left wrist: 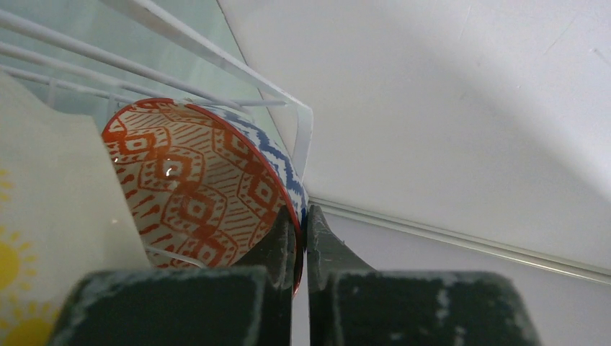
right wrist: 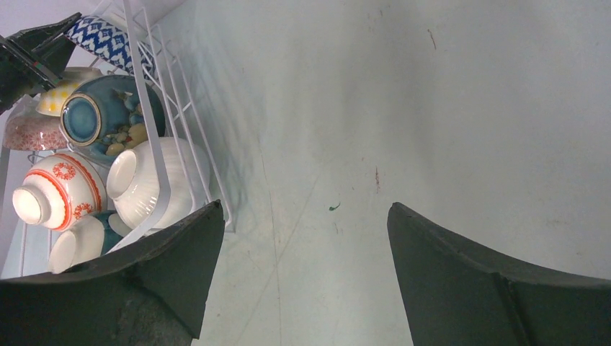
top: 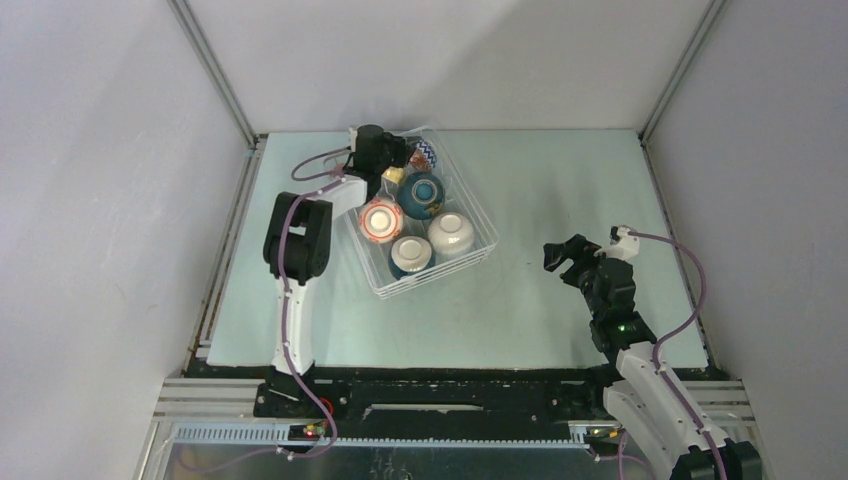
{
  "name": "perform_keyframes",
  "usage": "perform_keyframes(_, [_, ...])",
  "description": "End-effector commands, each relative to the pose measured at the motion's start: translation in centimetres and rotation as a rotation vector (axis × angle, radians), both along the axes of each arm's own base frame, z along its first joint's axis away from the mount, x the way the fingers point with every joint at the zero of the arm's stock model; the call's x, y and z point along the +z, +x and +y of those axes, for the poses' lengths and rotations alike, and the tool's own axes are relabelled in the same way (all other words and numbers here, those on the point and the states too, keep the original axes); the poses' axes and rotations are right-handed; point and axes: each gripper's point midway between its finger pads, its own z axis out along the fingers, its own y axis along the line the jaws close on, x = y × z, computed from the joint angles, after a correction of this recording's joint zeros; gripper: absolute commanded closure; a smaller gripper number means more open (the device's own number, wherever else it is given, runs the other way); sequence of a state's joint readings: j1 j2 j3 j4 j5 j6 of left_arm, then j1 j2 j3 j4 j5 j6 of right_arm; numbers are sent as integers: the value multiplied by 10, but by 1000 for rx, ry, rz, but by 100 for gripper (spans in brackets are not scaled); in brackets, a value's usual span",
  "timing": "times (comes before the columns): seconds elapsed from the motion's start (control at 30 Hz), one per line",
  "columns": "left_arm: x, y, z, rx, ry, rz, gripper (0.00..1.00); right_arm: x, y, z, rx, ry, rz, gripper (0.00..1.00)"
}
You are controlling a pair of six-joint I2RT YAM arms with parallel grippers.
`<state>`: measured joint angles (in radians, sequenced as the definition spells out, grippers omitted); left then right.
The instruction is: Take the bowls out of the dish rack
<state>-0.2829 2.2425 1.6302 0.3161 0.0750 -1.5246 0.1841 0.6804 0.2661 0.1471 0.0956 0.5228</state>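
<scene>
The white wire dish rack (top: 440,270) stands at the back left of the table with several bowls in it. My left gripper (top: 405,152) reaches into its far corner and is shut on the rim of the blue-white zigzag bowl (left wrist: 194,180), whose inside is red-patterned. One finger is inside the rim and one outside (left wrist: 305,216). A yellow-printed bowl (left wrist: 43,216) leans beside it. A dark teal bowl (top: 422,195), a red-ringed bowl (top: 381,220) and a white bowl (top: 451,233) lie nearer the front. My right gripper (top: 562,255) hovers open over bare table, right of the rack.
The rack's wire wall (right wrist: 144,94) is at the left of the right wrist view, with the white bowl (right wrist: 158,180) against it. The enclosure's back wall rises close behind the rack. Bare tabletop (right wrist: 403,108) stretches between the rack and the right wall.
</scene>
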Motion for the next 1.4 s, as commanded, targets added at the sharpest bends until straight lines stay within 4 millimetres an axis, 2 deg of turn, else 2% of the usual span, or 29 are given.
perform_keyframes(0.0, [31,10,5,-21,21,-100,100,11,3,0,4,-11,-36,9])
perform_keyframes(0.2, [67,11,5,-65,-43,-255,100,11,3,1,9,-11,-37,9])
perform_keyframes(0.33, [98,5,8,-104,-60,-397,100,11,3,1,11,-12,-36,9])
perform_keyframes(0.43, [113,1,11,-141,-87,-474,100,11,3,1,12,-12,-37,9])
perform_keyframes(0.63, [153,-21,12,-225,-212,-642,100,11,3,3,19,-12,-39,9])
perform_keyframes(0.87, [201,-65,11,-297,-231,-752,100,13,3,3,22,-13,-45,9])
perform_keyframes(1.1, [246,-120,14,-396,-238,-864,100,12,3,5,28,-13,-44,9])
perform_keyframes(1.23, [252,-151,11,-474,-214,-882,100,14,3,7,37,-13,-47,10])
perform_keyframes(1.37, [240,-175,17,-474,-167,-860,100,15,2,7,37,-15,-51,10])
